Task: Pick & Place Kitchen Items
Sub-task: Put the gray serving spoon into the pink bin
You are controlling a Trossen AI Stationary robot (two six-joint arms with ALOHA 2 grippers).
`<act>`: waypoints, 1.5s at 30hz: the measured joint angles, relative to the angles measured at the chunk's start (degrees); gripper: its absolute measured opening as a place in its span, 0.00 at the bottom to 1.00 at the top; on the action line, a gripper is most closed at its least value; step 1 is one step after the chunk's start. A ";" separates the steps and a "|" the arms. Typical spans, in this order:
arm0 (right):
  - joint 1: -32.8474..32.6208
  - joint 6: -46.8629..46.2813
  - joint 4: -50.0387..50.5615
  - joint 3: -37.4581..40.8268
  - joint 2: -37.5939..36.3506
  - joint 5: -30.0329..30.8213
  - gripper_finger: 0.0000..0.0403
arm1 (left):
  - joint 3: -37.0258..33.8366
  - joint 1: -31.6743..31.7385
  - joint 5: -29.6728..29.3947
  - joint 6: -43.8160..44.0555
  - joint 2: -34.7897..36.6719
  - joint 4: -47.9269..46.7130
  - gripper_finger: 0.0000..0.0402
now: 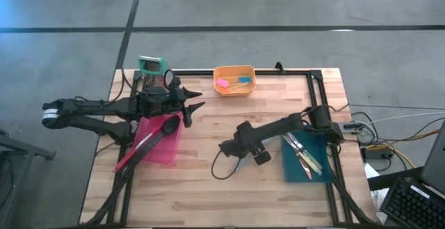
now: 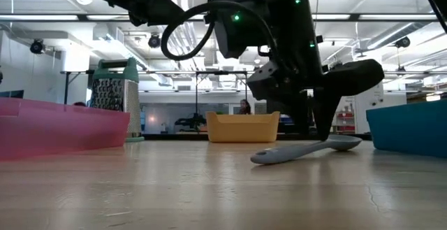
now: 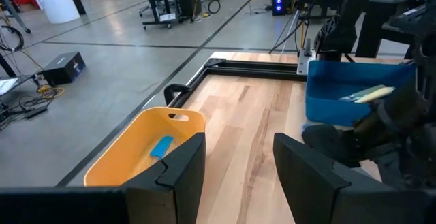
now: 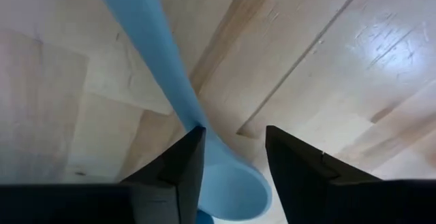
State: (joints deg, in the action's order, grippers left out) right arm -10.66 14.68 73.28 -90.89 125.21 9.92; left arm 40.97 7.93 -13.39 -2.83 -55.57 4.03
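Pink tray [image 1: 165, 147], table's [image 1: 208, 187] nine o'clock side: holds a black spoon [image 1: 165, 127] and a red spoon [image 1: 135, 152]. Left gripper [image 1: 195, 101] hovers above its far edge, fingers apart, empty. Orange tub [image 1: 233, 80], twelve o'clock: pink and blue small tools inside. Pale-blue spoon [image 2: 307, 148] lies flat at centre; right gripper [image 4: 231, 157], fingers parted, straddles its neck. Risk: closing off-centre could skid the spoon away. Blue tray [image 1: 306, 158], three o'clock: slim cutlery, apparently metal and yellow.
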 joint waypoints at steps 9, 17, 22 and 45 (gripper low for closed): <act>-0.11 -1.51 0.17 0.02 -0.43 -0.86 0.28 | 0.00 0.01 0.00 0.00 0.00 0.02 0.44; -0.28 -5.96 -0.40 -0.17 -1.95 -3.79 0.24 | 0.00 0.00 0.01 0.02 0.00 0.02 0.44; -1.09 -6.81 -1.04 -0.17 -1.91 -5.95 0.29 | 0.00 -0.01 0.01 0.02 0.00 -0.01 0.44; -1.54 -0.61 -10.69 6.50 -2.05 -4.00 0.08 | 0.00 0.00 0.00 0.02 0.02 -0.20 0.44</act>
State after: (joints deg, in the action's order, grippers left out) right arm -12.19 14.07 62.59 -84.39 123.16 5.92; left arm 40.97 7.93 -13.39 -2.81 -55.55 3.84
